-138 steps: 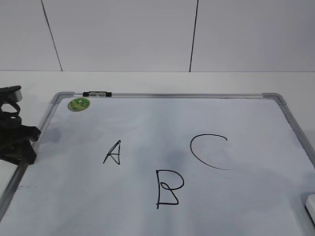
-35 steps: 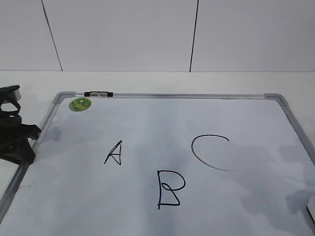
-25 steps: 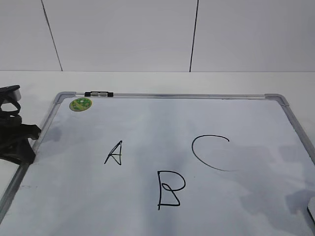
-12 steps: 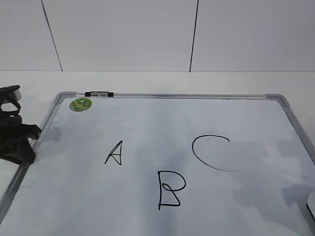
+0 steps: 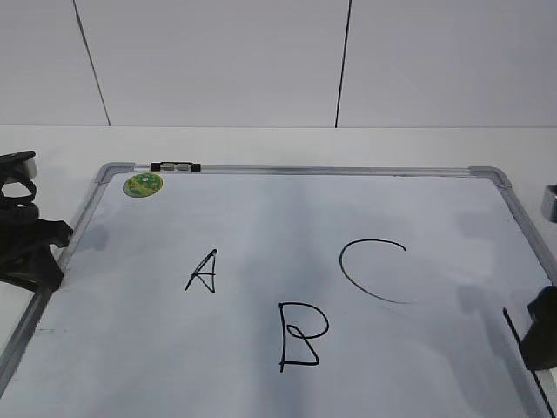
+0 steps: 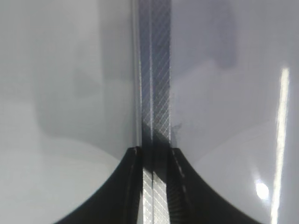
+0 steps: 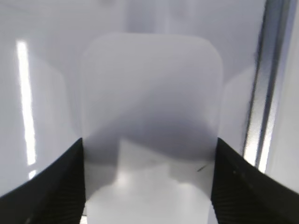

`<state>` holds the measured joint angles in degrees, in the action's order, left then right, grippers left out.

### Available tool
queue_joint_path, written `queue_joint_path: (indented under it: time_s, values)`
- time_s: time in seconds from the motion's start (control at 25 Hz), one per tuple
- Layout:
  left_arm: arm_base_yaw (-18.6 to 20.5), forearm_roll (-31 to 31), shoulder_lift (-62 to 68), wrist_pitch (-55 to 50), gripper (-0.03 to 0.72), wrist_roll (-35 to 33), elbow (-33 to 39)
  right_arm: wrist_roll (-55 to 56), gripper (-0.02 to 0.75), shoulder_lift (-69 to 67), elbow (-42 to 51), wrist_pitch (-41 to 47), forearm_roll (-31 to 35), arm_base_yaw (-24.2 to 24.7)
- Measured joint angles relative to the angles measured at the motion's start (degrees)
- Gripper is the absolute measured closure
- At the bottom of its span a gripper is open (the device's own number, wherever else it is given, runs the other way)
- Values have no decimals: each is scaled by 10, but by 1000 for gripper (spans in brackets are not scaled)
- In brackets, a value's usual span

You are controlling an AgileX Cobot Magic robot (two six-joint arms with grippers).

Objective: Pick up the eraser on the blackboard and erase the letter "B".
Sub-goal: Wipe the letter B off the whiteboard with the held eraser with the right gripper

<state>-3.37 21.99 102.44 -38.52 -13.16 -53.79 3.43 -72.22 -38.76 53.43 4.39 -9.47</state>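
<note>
The blackboard [image 5: 261, 218] is a white board with a silver frame, lying flat. The black letter "B" [image 5: 300, 335] sits at front centre. The eraser [image 7: 149, 84], a flat white rounded block, lies between my right gripper's [image 7: 148, 144] jaws, which touch both its sides. In the exterior view the right gripper [image 5: 544, 335] is at the board's front right edge, and the eraser [image 5: 517, 338] shows there as a dark-edged sliver. My left gripper [image 5: 43, 257] sits at the board's left edge, its jaws [image 6: 154, 154] closed on the frame [image 6: 156, 93].
A black "A" [image 5: 201, 272] lies left of the "B" and an open "C" [image 5: 370, 270] to its upper right. A round green magnet [image 5: 140, 184] and a black clip [image 5: 172, 165] sit at the far left corner. The white wall stands behind.
My right gripper has come into the exterior view at the board's front right edge, over the eraser. The eraser's dark edge now sits further left. The left arm has not moved.
</note>
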Motion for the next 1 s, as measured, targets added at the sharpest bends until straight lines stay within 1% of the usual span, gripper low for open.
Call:
queue_joint_path:
  time_s: [0.2, 0.4, 0.56, 0.8, 1.0]
  values:
    - [0, 0, 0, 0, 579, 0, 0, 0, 196, -21, -53, 12, 15, -59]
    - [0, 0, 0, 0, 579, 0, 0, 1, 196, -74, -115, 21, 26, -113]
    - [0, 0, 0, 0, 579, 0, 0, 7, 196, -117, -169, 23, 27, -167]
    - [0, 0, 0, 0, 579, 0, 0, 12, 196, -196, -235, 36, 26, -238]
    - [0, 0, 0, 0, 579, 0, 0, 30, 196, -256, -291, 43, 5, -285]
